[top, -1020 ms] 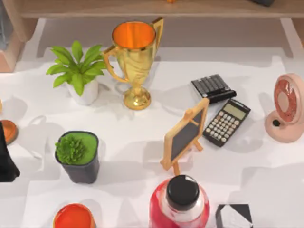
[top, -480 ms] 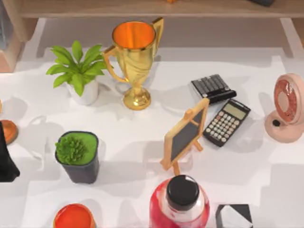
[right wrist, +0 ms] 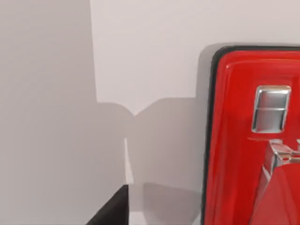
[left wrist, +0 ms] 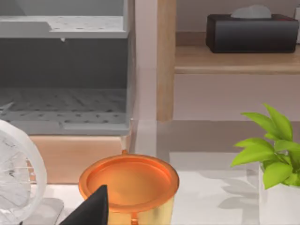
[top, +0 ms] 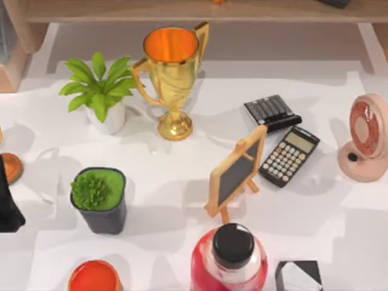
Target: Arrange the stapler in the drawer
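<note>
- At the table's far left, AgileX's left gripper (left wrist: 91, 211) shows as a dark tip beside a gold-orange cup (left wrist: 129, 180) and a white wire fan (left wrist: 18, 183). Whether it is wide or closed cannot be told.
- Behind that cup stands the grey drawer unit (left wrist: 63, 70), its perforated tray (left wrist: 61, 105) apparently exposed. A black tissue box (left wrist: 253, 30) sits on the wooden shelf (left wrist: 234, 61) next to it.
- Toward the middle, from above, a leafy plant (top: 100, 91), a gold trophy (top: 173, 73) and a succulent in a dark pot (top: 100, 200) crowd the white table (top: 182, 157).
- Right of centre, a small chalkboard easel (top: 236, 173) stands upright just behind a red bottle with a black cap (top: 230, 254). A calculator (top: 290, 156) and a pink fan (top: 367, 145) lie further right.
- On the right arm's side, the red stapler (right wrist: 253, 136) lies flat on the table close under the right gripper (right wrist: 110, 208). That gripper is seen as a dark wedge apart from the stapler, and its opening cannot be told.
- Risk, as judged: the stapler seems to sit well apart from the drawer, so carrying it across could topple the tall trophy, easel or bottle if it travels low.
- Its glossy, rounded top and chrome parts could also slip in a grasp taken off-centre.
- No brand or label can be read. The chalkboard is blank, the stapler is unmarked, and the calculator's key legends are too small to make out.
</note>
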### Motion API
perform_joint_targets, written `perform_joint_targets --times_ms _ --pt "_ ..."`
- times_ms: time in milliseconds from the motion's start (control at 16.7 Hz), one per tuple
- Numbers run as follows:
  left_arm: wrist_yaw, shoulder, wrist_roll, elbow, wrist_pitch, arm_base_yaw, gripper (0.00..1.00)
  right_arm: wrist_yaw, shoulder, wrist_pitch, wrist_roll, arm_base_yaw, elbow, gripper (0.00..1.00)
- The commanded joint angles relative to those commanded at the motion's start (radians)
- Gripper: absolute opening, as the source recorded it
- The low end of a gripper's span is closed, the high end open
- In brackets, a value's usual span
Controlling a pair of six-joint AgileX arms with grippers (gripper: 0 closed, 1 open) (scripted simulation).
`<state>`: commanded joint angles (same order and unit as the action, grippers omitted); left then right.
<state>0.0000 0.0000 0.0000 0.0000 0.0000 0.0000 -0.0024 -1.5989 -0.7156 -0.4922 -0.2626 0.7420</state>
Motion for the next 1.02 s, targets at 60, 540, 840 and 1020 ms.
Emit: perform_joint_targets --times_ms 60,540,840,1020 --pt "0.000 0.000 0.000 0.000 0.000 0.000 1.00 0.000 0.000 0.000 0.000 0.000 0.000 0.62" --pt "0.000 0.000 0.000 0.000 0.000 0.000 1.00 0.000 0.000 0.000 0.000 0.000 0.000 0.02" --pt "0.000 0.000 0.000 0.000 0.000 0.000 1.00 0.000 0.000 0.000 0.000 0.000 0.000 0.00" --pt "0.000 0.000 0.000 0.000 0.000 0.000 1.00 0.000 0.000 0.000 0.000 0.000 0.000 0.00"
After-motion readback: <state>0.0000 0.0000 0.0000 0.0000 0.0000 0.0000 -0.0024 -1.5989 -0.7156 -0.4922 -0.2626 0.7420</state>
